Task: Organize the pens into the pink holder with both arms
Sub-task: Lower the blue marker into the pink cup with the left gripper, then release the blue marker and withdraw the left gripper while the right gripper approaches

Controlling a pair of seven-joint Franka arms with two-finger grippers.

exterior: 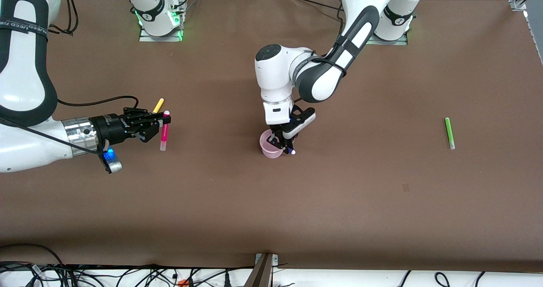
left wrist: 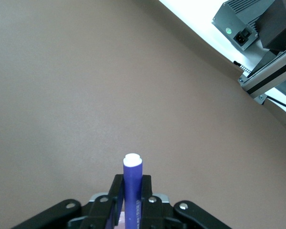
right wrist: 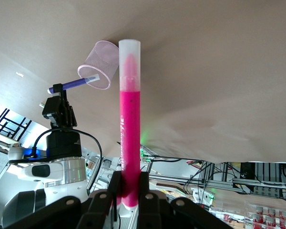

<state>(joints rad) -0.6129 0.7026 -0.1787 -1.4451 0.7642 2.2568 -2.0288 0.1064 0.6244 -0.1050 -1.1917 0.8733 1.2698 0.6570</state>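
L gripper (exterior: 285, 145) clamped on purple pen (left wrist: 132, 191) at pink holder (exterior: 270, 145) mid-table. R gripper (exterior: 163, 118) pinching magenta pen (exterior: 164, 135), yellow pen (exterior: 158, 105) just beside it. Green pen (exterior: 449, 133) lies well apart twd left arm's end.

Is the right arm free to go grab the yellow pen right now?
Probably not yet: the right gripper is shut on the magenta pen, though the yellow pen lies beside it.
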